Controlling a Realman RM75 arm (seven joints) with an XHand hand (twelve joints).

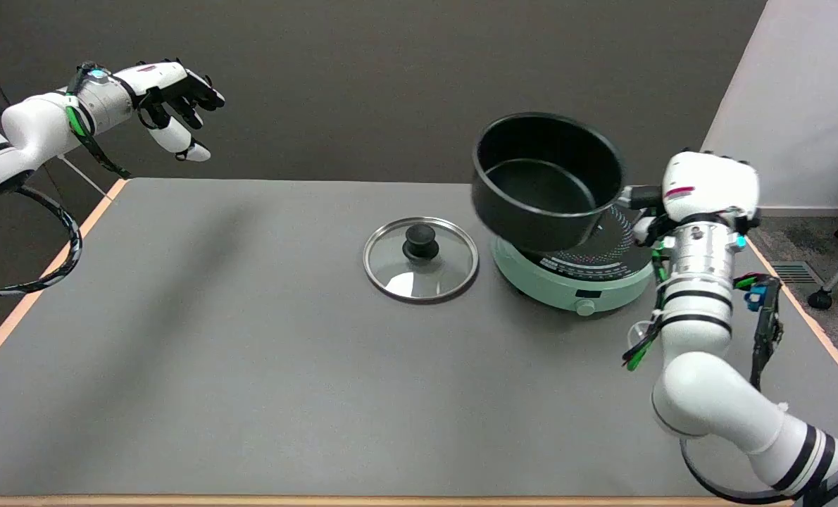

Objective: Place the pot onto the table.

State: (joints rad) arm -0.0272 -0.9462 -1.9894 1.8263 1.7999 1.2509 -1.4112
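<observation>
So the pot [547,182] was a black, deep, round one, empty inside with a dark nonstick-looking interior. I had it up in the air, clear of the table [250,352], tilted a bit so the open mouth faced toward the camera and I could see right down to its bottom. Its short black handle stuck out to the right side. It hung toward the far right part of the grey tabletop, with that wood-coloured edging round it, not resting on anything.

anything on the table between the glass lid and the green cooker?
Nothing: head view shows bare grey table between the round glass lid and the mint-green induction cooker.
</observation>
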